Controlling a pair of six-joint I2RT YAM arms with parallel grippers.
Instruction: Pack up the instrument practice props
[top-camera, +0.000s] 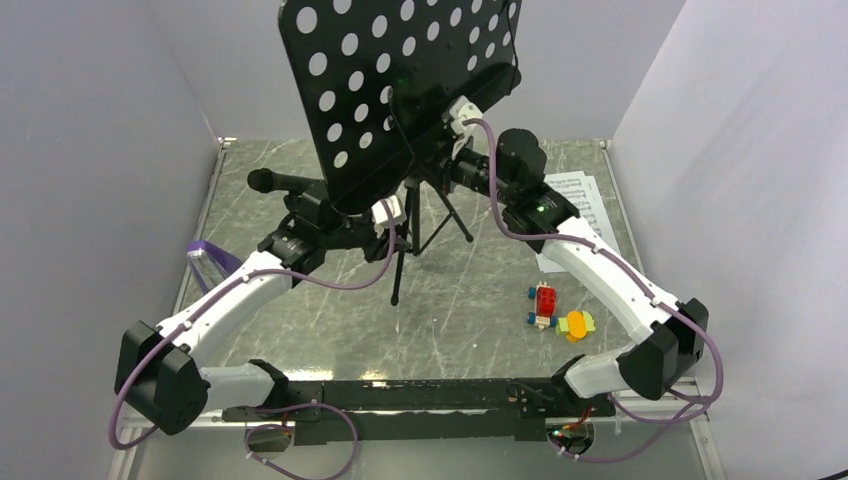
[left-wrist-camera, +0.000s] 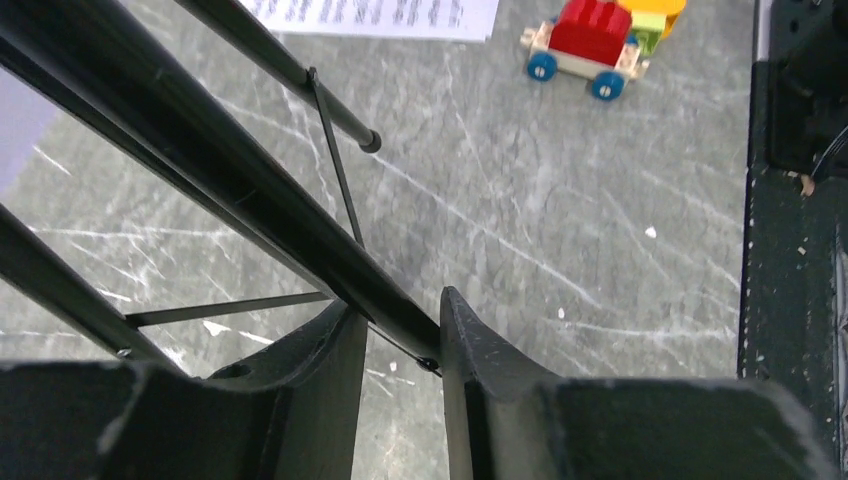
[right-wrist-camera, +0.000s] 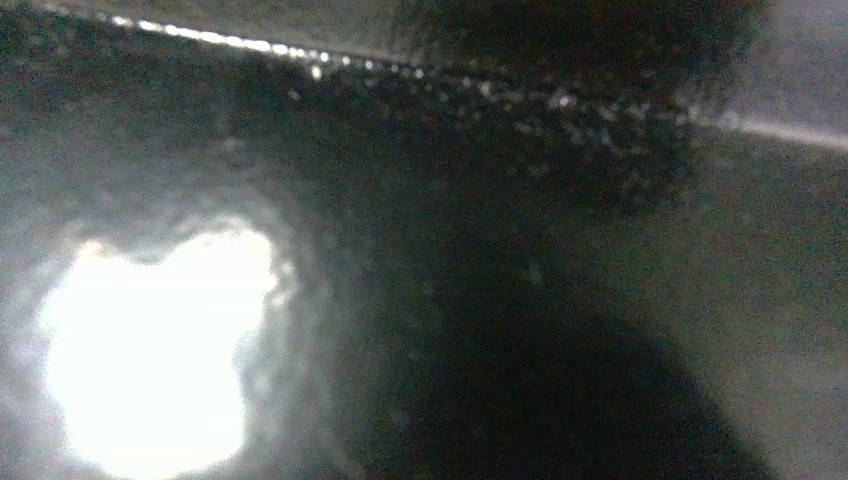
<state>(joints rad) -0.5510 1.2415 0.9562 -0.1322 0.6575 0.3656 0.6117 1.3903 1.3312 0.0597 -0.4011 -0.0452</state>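
With the left claw (left-wrist-camera: 398, 305) straddling the music stand's (top-camera: 400, 130) shaft, grip unclear, and the right claw up at its desk's edge, open or shut unclear, the top-heavy stand could slip and topple.

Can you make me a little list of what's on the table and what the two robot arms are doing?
music stand: black, desk full of holes, tilted, mid-table
left gripper: jaws either side of one of the music stand's tubes; grip unclear
right gripper: up at the desk's lower edge; open or shut unclear
sheet music: flat, right side, partly under the right arm
metronome: purple, at the left edge
microphone stand: black, back left
toy blocks: red, yellow, green, front right
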